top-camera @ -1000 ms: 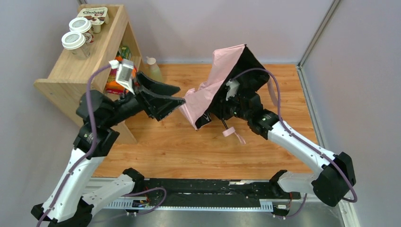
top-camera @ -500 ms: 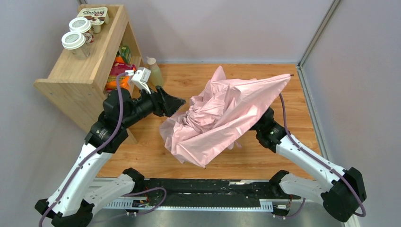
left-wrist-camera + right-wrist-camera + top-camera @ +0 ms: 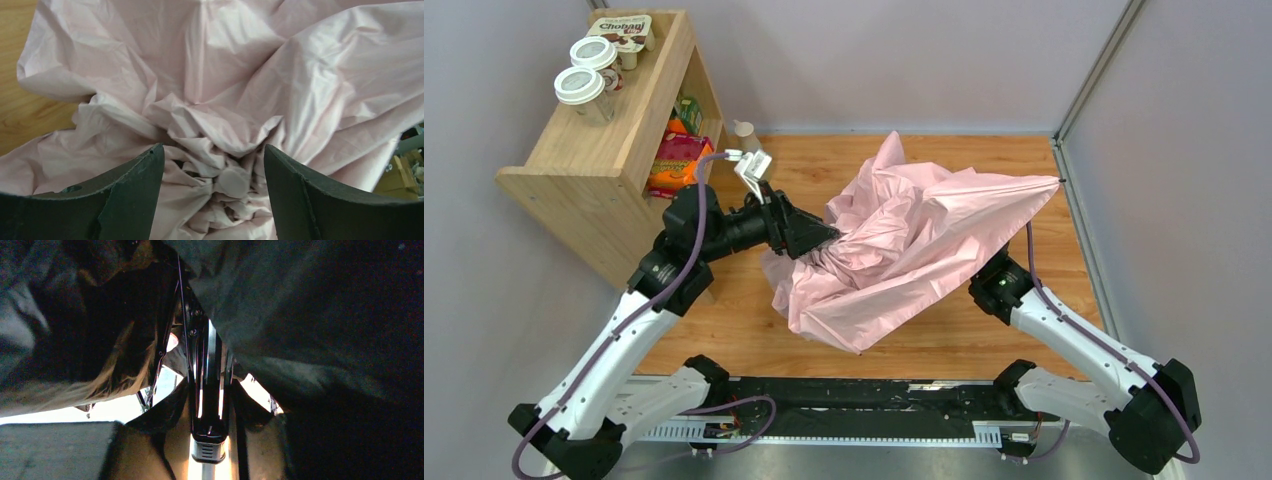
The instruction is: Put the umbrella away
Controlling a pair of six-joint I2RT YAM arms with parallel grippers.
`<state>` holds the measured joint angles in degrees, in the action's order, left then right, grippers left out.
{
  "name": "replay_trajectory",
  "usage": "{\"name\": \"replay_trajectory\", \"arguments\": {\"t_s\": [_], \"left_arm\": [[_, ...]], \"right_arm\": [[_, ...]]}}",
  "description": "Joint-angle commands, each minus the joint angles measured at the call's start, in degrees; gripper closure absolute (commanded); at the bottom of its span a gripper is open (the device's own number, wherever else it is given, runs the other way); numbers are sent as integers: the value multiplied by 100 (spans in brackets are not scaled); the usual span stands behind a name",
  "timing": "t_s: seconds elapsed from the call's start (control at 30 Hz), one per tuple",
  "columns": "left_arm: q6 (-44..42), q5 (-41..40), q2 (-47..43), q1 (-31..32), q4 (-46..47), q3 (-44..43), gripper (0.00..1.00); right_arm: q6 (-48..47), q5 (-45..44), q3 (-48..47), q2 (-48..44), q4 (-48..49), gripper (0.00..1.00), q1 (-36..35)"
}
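L gripper [image 3: 822, 238] is standing wide open, holding nothing, its 2 fingers straddling the bunched crown of the umbrella [image 3: 924, 240]; in the L wrist view a small round cap [image 3: 233, 181] is sitting between the jaws w/ fabric puckering around it. R gripper [image 3: 207, 437] is hiding under the canopy in the top view; its own cam is showing the thin black shaft [image 3: 205, 365] running out from between its fingers, so it is prob. clamping the shaft w/ jaws partly closed and carrying the whole thing. Umbrella is hanging mid-table [image 3: 754, 300], up over the R arm, pink fabric slack and crumpled on the L side, stretching taut to 1 rib tip by the back R corner. Progress, as a guess: early-to-mid. Canopy is sagging half collapsed, not gathered, not wrapped, strap not visible, nothing stowed yet; tightening the fabric, closing it fully and placing it are all remaining. Long axis is running approx. L-R across the table, crown pointing at the L gripper, handle end pointing toward the R arm, though hidden under fabric.
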<state>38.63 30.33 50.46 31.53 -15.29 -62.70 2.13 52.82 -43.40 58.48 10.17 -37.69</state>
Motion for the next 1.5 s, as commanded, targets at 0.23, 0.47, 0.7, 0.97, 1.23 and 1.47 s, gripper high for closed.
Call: {"name": "replay_trajectory", "arguments": {"t_s": [0.23,0.47,0.7,0.97,1.23,1.47], "left_arm": [[-490,437,26,11,-204,-42,21],[-805,-60,-463,2,-801,-138,20],[-1033,-607,-2039,2,-1,723,20],[-1024,-318,-2207,2,-88,662,29],[-912,1150,-1777,2,701,662,27],[161,2090,-1363,2,2616,1049,26]], "right_arm": [[-187,62,-354,-30,275,100,25],[-38,237,-345,76,406,100,130],[2736,1432,-292,480,2452,100,737],[4531,2215,-363,252,3411,100,799],[4489,2321,-441,-214,2736,100,799],[4357,2321,-485,-223,2516,100,737]]}}
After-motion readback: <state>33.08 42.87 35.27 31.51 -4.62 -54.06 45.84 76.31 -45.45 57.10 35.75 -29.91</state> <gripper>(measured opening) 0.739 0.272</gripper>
